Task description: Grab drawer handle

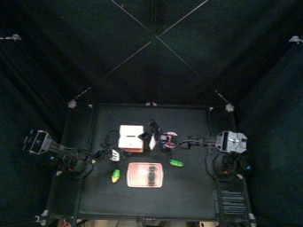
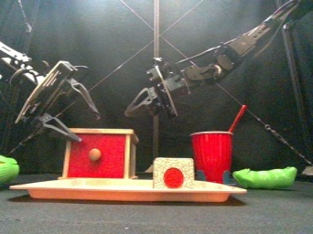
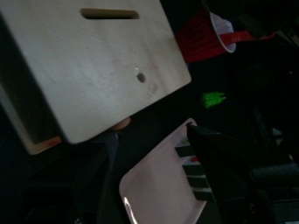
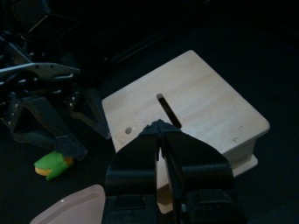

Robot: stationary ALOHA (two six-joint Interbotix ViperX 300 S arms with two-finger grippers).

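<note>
Hovering jaws; drawer unit (image 2: 94, 154) below

Right gripper (image 4: 165, 131): black jaws brought together to a point, held above the pale wooden top of the drawer unit (image 4: 216, 109). A dark slot (image 4: 169, 108) is seen in that top, just beyond the jaw tips. The other arm (image 4: 47, 83) and a green object (image 4: 52, 163) are seen beside the unit on the dark tabletop (image 4: 233, 35). A pink tray corner (image 4: 76, 208) is also shown.
</note>
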